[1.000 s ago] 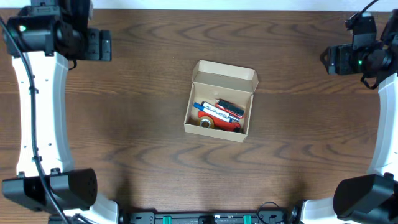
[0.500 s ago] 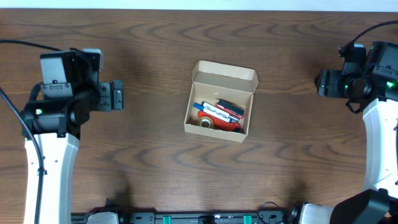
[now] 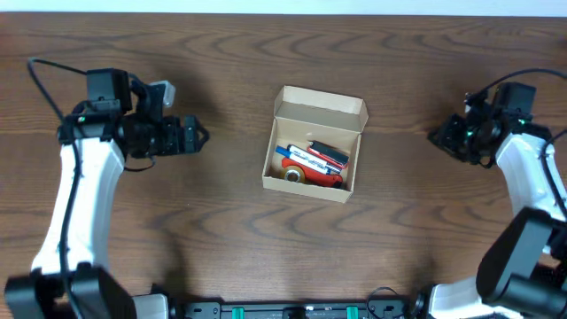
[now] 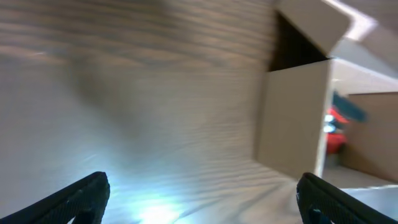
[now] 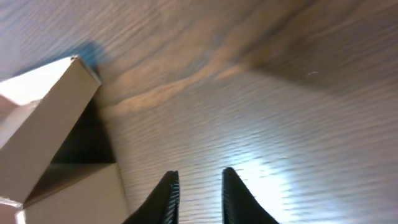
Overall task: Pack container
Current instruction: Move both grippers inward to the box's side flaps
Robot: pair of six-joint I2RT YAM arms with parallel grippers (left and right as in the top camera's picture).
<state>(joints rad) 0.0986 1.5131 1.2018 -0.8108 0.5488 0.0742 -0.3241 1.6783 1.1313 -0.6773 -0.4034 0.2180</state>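
The container (image 3: 306, 189), a small tan cardboard box with its flap lid standing up at the far side, sits at the table's middle. Inside lie several pens (image 3: 312, 159) and a tape roll (image 3: 293, 175). My left gripper (image 3: 197, 137) hovers left of the container, wide open and empty. In the left wrist view its fingertips frame bare wood (image 4: 202, 199), with the container's wall (image 4: 292, 118) ahead on the right. My right gripper (image 3: 436, 137) hangs right of the container. Its jaws (image 5: 200, 177) stand only a narrow gap apart with nothing between them, and the container's corner (image 5: 43, 118) shows at left.
The dark wooden table (image 3: 213, 239) stretches all round the container. The arms' bases (image 3: 71, 292) stand at the front corners. A light strip of the table's far edge (image 3: 283, 7) runs along the top.
Both arms have swung down and inward toward the container. The right gripper's jaws have drawn close together. The left gripper stayed wide open.
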